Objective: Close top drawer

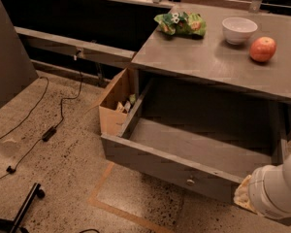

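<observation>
The top drawer [155, 160] under the grey counter stands pulled far out, its inside bare. Its flat grey front panel faces the floor side, with a small round metal knob [190, 182] at the centre. My gripper [247, 198] is at the bottom right, at the end of a white rounded arm section, right by the right end of the drawer's front panel. It seems to touch or overlap that panel's top edge. Nothing shows in its hold.
On the counter [208, 62] lie a green snack bag [180, 23], a white bowl [239, 29] and a red apple [262, 49]. An open cardboard box [114, 103] stands left of the drawer. Cables [51, 130] and a black stand leg [22, 212] lie on the speckled floor.
</observation>
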`<action>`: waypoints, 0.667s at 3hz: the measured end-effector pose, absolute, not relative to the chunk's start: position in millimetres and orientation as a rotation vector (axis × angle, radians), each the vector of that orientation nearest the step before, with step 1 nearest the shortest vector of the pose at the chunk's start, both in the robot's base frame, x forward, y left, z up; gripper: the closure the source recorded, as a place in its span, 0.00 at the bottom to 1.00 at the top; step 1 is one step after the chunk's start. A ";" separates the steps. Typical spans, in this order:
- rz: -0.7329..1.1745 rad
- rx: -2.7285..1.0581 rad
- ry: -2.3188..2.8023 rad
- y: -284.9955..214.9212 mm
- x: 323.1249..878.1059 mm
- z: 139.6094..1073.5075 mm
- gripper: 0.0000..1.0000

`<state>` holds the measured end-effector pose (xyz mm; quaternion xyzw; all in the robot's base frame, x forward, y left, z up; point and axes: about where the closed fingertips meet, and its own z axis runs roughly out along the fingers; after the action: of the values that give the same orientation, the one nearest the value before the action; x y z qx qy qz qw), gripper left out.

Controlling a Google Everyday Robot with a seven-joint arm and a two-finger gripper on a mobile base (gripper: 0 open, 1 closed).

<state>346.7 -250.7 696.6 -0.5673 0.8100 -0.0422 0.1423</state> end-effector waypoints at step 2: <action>-0.328 -1.575 2.256 -252.8 356.3 673.2 1.00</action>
<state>356.3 -252.8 673.2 -0.5587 0.8002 -0.1165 0.1843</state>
